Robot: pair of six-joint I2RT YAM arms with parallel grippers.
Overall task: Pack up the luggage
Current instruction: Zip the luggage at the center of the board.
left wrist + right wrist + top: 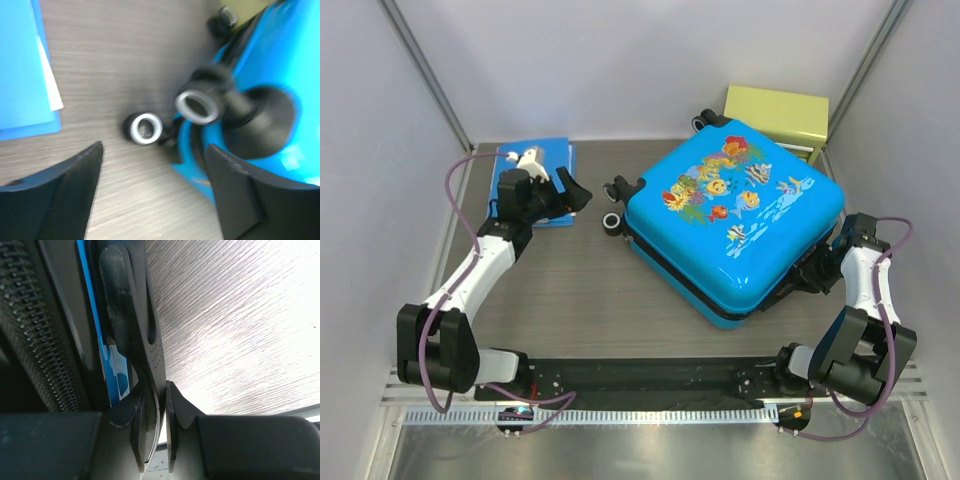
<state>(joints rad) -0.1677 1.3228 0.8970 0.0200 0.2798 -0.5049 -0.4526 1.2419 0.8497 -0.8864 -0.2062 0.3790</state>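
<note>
The luggage (pixel 735 225) is a bright-blue hard-shell suitcase with fish prints, lying flat and closed right of centre. Its black wheels (pixel 612 222) point left. My left gripper (pixel 578 193) is open and empty, above the table just left of the wheels. In the left wrist view, that gripper (pixel 154 150) frames bare table with two wheels (pixel 144 128) and the blue shell (pixel 295 50) beyond. My right gripper (pixel 820 268) is at the luggage's right edge. In the right wrist view, it (pixel 157 392) is shut on a black tab (pixel 150 330) beside the zip (pixel 30 330).
A flat blue folder (pixel 545 165) with white paper sticking out lies at the back left, also in the left wrist view (pixel 20 65). A yellow-green box (pixel 778 115) stands behind the luggage. Grey walls close in on three sides.
</note>
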